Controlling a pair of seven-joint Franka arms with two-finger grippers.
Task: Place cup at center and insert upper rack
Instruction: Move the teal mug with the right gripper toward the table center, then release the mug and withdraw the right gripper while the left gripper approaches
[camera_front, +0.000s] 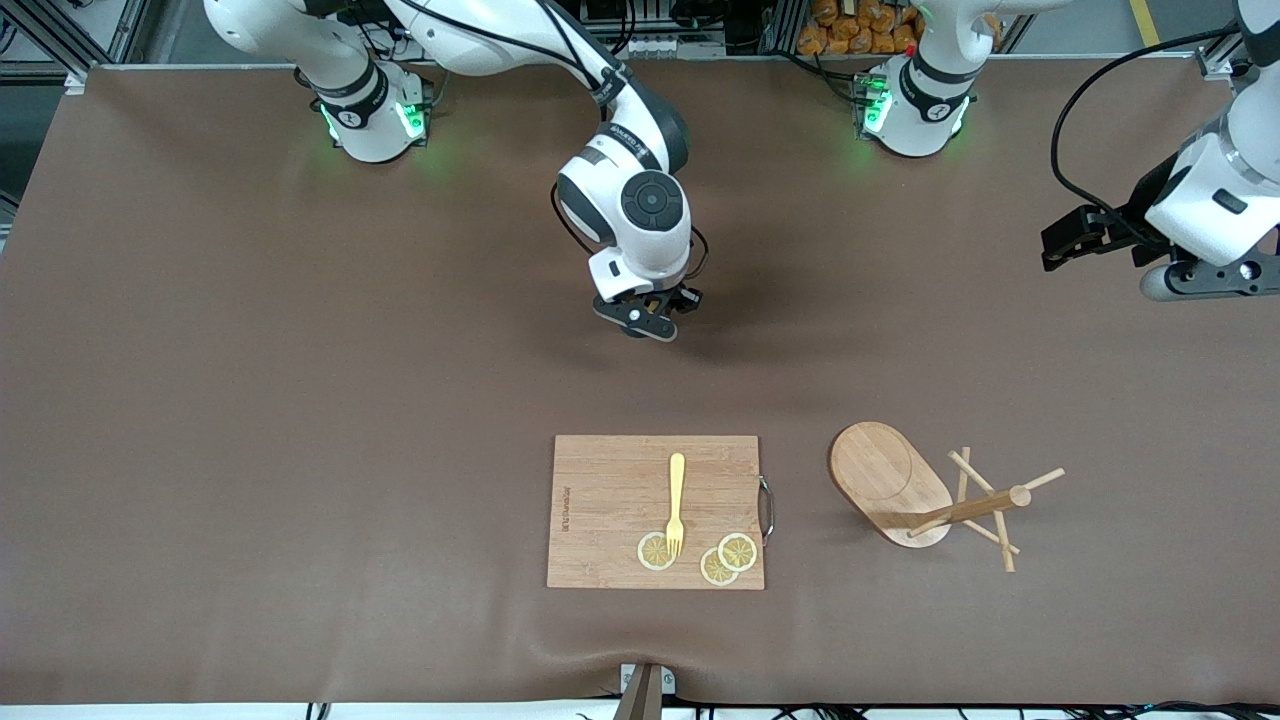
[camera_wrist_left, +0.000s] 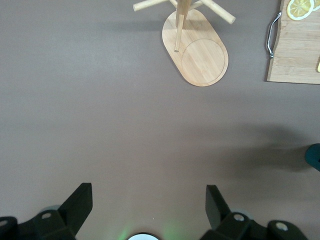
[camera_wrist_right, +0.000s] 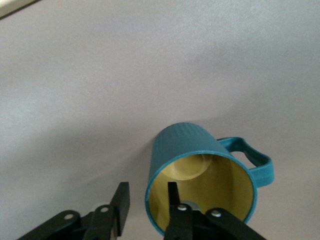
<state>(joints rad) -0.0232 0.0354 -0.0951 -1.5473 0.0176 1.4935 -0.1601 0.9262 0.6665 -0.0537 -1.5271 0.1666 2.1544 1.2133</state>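
Nearest the front camera: rectangular cutting board (camera_front: 655, 511) bearing a yellow fork (camera_front: 676, 503) and three lemon slices (camera_front: 738, 551); metal handle on its edge toward the left arm's end. Beside it, toward that same end: upper rack (camera_front: 890, 481), upright on its oval base, post and pegs intact; nothing hung on it. Cup (camera_wrist_right: 200, 177), teal with tan-yellow inside, at table centre, farther from the front camera than the board; right gripper (camera_front: 650, 312) letting go of its rim, one finger inside, one outside. Left gripper (camera_wrist_left: 147, 202) waits over bare tabletop at the left arm's end, fingers wide apart, holding nothing.
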